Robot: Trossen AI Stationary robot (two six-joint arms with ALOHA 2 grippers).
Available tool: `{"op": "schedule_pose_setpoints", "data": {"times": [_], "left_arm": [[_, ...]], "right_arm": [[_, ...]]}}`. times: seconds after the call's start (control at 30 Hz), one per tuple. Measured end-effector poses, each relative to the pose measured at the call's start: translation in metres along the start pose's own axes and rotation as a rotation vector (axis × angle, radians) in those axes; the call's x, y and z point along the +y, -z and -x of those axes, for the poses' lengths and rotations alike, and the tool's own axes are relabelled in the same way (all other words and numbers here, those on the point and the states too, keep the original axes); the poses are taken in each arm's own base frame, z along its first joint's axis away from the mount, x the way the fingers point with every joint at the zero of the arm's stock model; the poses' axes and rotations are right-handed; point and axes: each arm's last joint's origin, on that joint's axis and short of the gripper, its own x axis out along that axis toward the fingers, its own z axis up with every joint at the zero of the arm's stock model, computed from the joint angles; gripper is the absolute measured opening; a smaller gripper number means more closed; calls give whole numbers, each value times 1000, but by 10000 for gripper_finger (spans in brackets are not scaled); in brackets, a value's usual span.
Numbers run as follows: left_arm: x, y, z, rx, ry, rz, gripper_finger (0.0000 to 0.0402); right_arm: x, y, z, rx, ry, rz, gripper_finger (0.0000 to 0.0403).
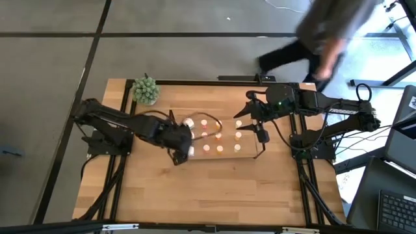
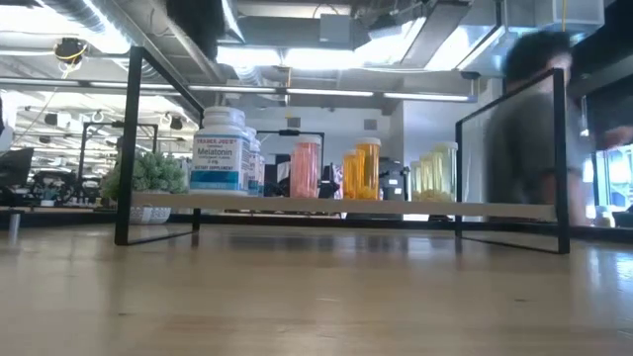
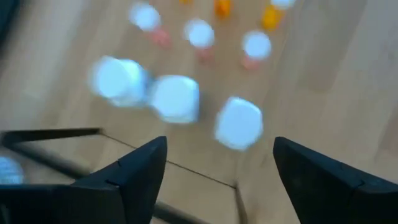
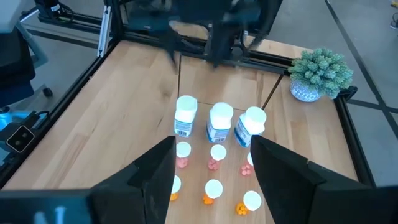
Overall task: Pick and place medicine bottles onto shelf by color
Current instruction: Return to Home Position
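Bottles [image 3: 174, 98], white, upright, just ahead of left gripper [image 3: 221, 146], fingers spread, empty; retreat looks clear straight backward; right gripper [image 4: 214, 146] likewise released.

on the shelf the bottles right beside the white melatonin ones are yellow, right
Not yellow: the low view shows pink bottles right beside the white Melatonin bottles on the shelf; the yellow bottles stand past the orange bottles.

The person [image 2: 539, 119] beyond the shelf [image 2: 346, 208] is blurred.
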Motion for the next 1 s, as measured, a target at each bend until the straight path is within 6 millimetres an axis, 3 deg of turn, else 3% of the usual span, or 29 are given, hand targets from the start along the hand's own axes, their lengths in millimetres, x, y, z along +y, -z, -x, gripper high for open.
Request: {"op": "schedule_pose_setpoints", "data": {"times": [0.37,0.73,1.0], "left_arm": [[43,17,73,-261,-143,44,165],[76,37,104,-309,-215,23,11],[93,51,123,-351,-200,30,1]], "right_arm": [[0,-2,0,-16,4,3,210],[0,-2,0,-21,5,4,210],[-1,-3,0,-27,5,-21,210]]}}
